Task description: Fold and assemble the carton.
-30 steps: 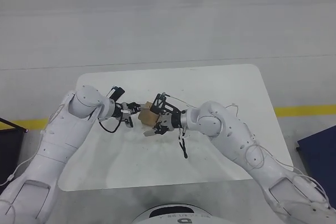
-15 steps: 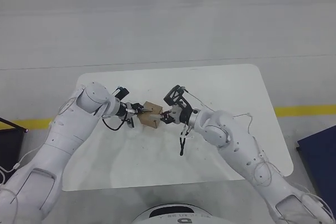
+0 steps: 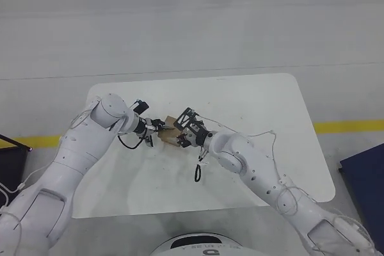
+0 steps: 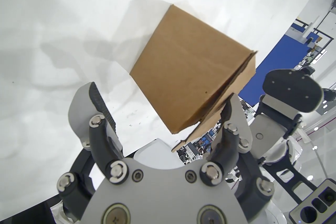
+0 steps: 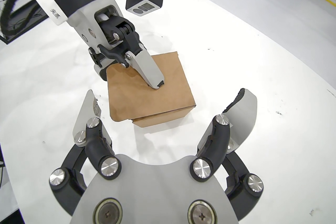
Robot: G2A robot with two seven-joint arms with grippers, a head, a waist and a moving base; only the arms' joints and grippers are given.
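A small brown carton sits on the white table, left of its centre, its lid flap folded down on top. My left gripper is at the carton's left side, open. One of its fingers presses down on the lid; the other finger stands clear of the carton. My right gripper hovers open just right of the carton, its fingers wide on either side of the near face without touching. In the top view the right gripper nearly meets the carton.
A black cable loop hangs from the right arm over the table's middle. Bare table surface lies to the right and toward the front edge. A yellow floor line runs beyond the table's right edge.
The right gripper drew back to the right from the carton, and has now come back close to it, open. The left gripper stayed on the carton.
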